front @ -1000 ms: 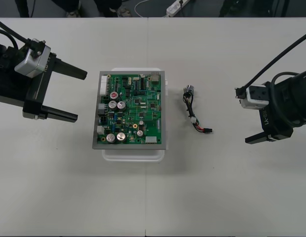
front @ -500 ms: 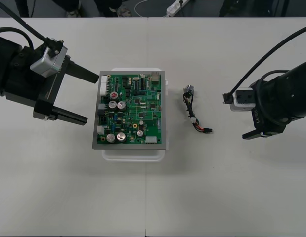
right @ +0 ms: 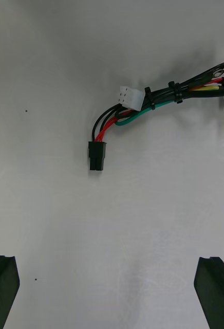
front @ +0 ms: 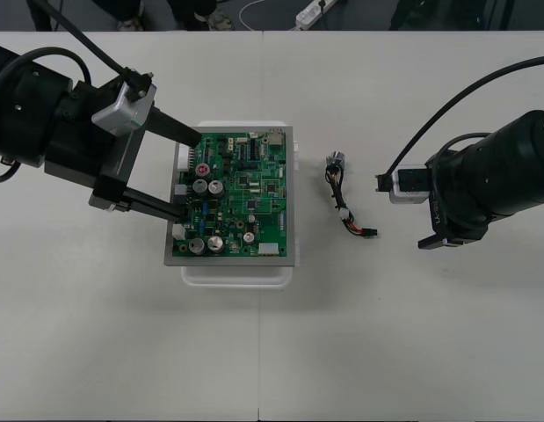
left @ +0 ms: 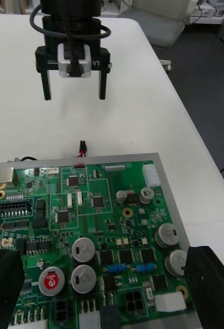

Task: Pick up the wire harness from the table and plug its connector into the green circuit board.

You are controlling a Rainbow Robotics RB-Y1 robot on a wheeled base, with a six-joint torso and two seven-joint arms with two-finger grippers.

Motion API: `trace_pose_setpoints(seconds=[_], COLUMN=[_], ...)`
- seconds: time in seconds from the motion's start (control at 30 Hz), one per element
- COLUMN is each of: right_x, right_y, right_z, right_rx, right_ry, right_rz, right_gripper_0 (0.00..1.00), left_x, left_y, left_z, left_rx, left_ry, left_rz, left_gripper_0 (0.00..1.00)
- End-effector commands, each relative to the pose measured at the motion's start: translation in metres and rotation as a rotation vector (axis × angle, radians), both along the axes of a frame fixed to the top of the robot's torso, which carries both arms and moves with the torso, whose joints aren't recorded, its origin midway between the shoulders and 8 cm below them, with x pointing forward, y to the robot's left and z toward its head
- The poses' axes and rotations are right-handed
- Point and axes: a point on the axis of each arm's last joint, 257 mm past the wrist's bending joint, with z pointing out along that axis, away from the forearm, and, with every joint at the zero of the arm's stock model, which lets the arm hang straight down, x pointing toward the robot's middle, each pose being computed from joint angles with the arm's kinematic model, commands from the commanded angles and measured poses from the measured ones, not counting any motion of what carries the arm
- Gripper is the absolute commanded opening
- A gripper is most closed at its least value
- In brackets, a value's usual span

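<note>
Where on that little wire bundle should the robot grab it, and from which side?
By the black plug, or the wires just behind it, from straight above: the harness lies flat on the table with the plug's end free, and the right gripper, jaws open, faces it.

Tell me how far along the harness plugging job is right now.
Done: nothing yet. The wire harness lies untouched on the table, right of the green circuit board. In hand: the right gripper hovers open just short of the black plug; the left gripper, fingers open, hangs over the board's left edge. Left: grasp the plug, carry it over, seat it.
</note>
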Motion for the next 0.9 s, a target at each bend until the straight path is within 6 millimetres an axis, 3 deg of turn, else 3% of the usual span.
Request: trace_pose_setpoints(seconds=[0.03,0.53,0.9], right_x=[0.004,0.002,0.004], right_y=[0.018,0.025,0.033], right_z=[0.007,-0.016,-0.026], right_rx=[0.003,-0.044,-0.029], right_ry=[-0.029,-0.01,0.005], right_rz=[0.001,-0.056,-0.115], right_gripper_0=[1.0,1.0,1.0], left_x=[0.021,0.035,0.039], left_y=[-0.018,-0.038,-0.051], left_z=[0.031,0.068,0.072], left_rx=[-0.064,-0.123,-0.108], left_ry=[-0.039,-0.015,-0.055], left_rz=[0.086,0.164,0.154], left_gripper_0=[0.91,0.91,0.92])
